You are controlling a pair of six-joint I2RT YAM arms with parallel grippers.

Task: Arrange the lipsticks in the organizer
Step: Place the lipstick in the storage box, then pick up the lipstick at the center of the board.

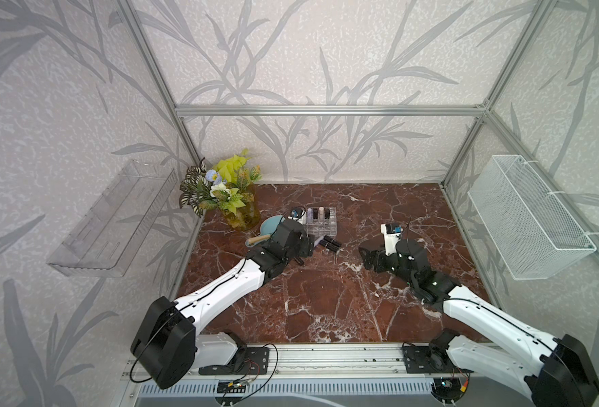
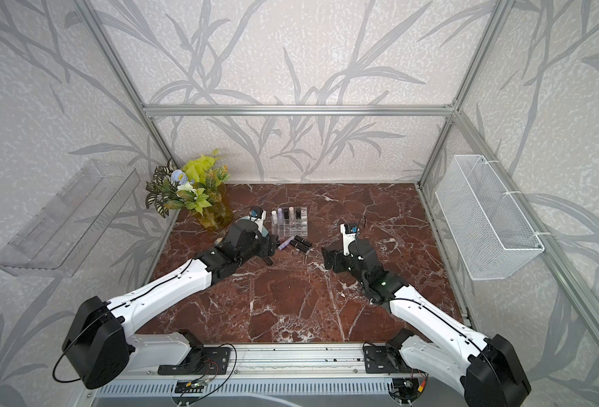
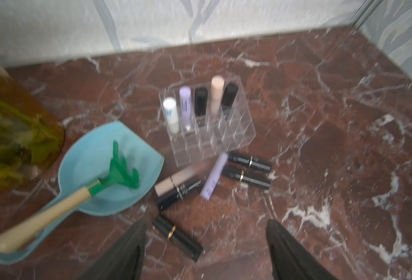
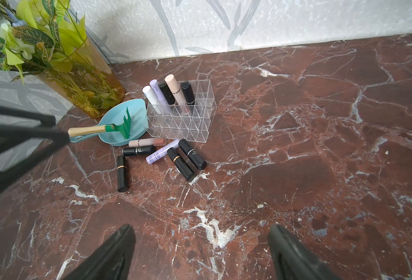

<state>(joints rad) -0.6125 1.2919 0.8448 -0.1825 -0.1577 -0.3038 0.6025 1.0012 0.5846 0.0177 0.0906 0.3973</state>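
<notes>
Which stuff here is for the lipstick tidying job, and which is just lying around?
For the job: clear organizer; five lipsticks standing in it; six lipsticks lying loose near it.

Just lying about: blue scoop; green rake; vase of plants; clear wall tray; white mesh basket.

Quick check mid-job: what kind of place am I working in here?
Probably a staged robot cell dressed as a home vanity: aluminium frame, wallpapered panels, marble-look tabletop and a vase of flowers.
</notes>
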